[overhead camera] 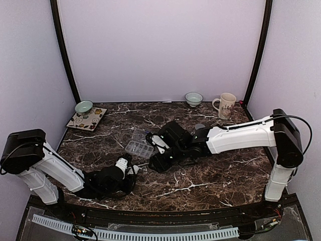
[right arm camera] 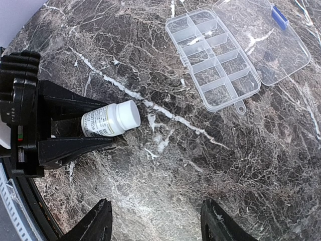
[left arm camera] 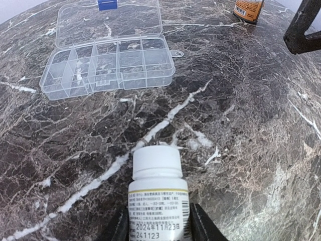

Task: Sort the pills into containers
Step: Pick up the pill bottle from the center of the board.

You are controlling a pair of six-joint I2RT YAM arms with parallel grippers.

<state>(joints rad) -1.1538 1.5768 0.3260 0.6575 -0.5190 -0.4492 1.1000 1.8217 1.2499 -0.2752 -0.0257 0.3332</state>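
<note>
Dark veined marble surface (overhead camera: 200,186) carries the open organizer box (left arm camera: 108,65), lid laid back, compartments seemingly empty. Left gripper (left arm camera: 159,221) pinches a capped white pill bottle (left arm camera: 156,181) near it; right gripper (right arm camera: 156,213) hovers spread above. Uncapping looks next, needing the right gripper on the cap. An orange-labelled bottle (left arm camera: 248,9), mug (overhead camera: 225,105) and bowl (overhead camera: 193,98) obstruct nothing.

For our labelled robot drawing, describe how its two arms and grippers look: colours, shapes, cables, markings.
Left arm and right arm: white shells between blocky black joints, with a thin black cable looping at each shoulder. Left gripper and right gripper: black, with two wedge-shaped fingers each. The left one's ribbed body bears a small coloured mark.
</note>
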